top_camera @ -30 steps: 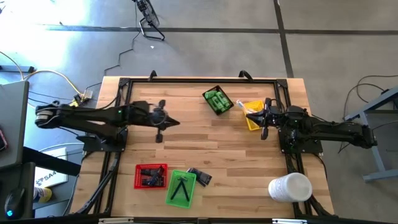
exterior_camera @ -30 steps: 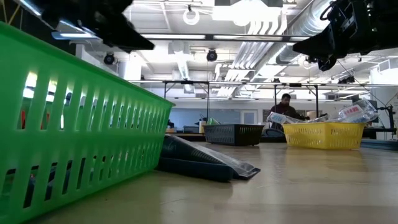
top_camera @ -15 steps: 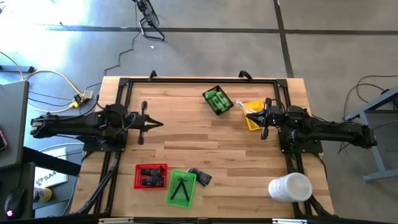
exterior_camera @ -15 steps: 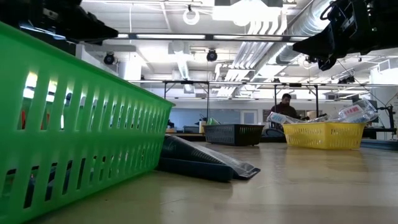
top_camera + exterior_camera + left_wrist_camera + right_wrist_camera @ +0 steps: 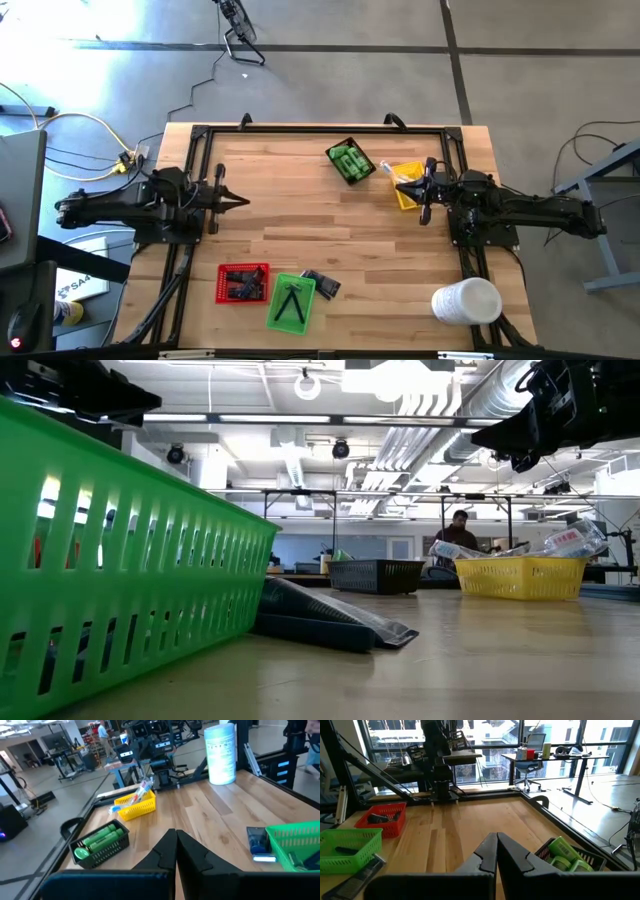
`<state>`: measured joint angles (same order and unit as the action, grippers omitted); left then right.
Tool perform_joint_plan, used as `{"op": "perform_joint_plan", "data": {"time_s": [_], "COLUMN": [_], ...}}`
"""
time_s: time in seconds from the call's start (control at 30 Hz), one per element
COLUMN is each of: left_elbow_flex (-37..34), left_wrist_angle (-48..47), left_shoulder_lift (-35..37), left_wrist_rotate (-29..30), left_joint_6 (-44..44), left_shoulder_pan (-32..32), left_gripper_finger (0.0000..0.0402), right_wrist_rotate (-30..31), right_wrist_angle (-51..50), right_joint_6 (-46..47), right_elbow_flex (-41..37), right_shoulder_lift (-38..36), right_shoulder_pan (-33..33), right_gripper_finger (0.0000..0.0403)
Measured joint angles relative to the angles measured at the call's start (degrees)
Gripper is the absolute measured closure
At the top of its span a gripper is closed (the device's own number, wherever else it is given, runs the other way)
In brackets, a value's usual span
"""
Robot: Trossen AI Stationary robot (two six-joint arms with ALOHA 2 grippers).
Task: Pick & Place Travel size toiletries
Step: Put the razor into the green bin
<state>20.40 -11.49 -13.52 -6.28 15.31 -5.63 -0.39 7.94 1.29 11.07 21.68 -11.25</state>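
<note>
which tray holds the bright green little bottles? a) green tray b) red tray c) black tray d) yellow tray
c: the green bottles lie in the black tray at the far side of the table, beside the yellow tray, which holds clear-wrapped sticks instead.

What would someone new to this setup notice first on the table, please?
Four small bright trays stand out: a red tray and a green tray at the near edge, and toward the far side a black tray of green bottles beside a yellow tray of clear-wrapped sticks. A big white cylinder stands at the near right corner. Both grippers, left and right, are shut and empty.
</note>
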Motion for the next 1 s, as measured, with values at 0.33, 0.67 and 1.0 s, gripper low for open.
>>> {"op": "perform_joint_plan", "data": {"time_s": [0.33,0.67,1.0], "left_elbow_flex": [-8.5,-9.2,-9.2], "left_wrist_angle": [10.0,10.4,5.4], "left_shoulder_lift": [0.0,0.1,0.1], "left_wrist_rotate": [0.8,0.8,-0.9], "left_joint_6": [1.0,-0.3,-5.3], "left_shoulder_pan": [0.0,0.0,0.0], "left_gripper_finger": [0.0398,0.0398,0.0398], "right_wrist_rotate": [0.2,0.3,0.4], "right_wrist_angle": [2.4,2.8,1.5], "right_joint_6": [0.0,1.0,2.1], "right_elbow_flex": [0.0,3.7,13.1], "right_shoulder_lift": [0.0,2.9,17.9], "right_shoulder_pan": [0.0,0.0,2.1], "right_gripper_finger": [0.0401,0.04,0.04]}}
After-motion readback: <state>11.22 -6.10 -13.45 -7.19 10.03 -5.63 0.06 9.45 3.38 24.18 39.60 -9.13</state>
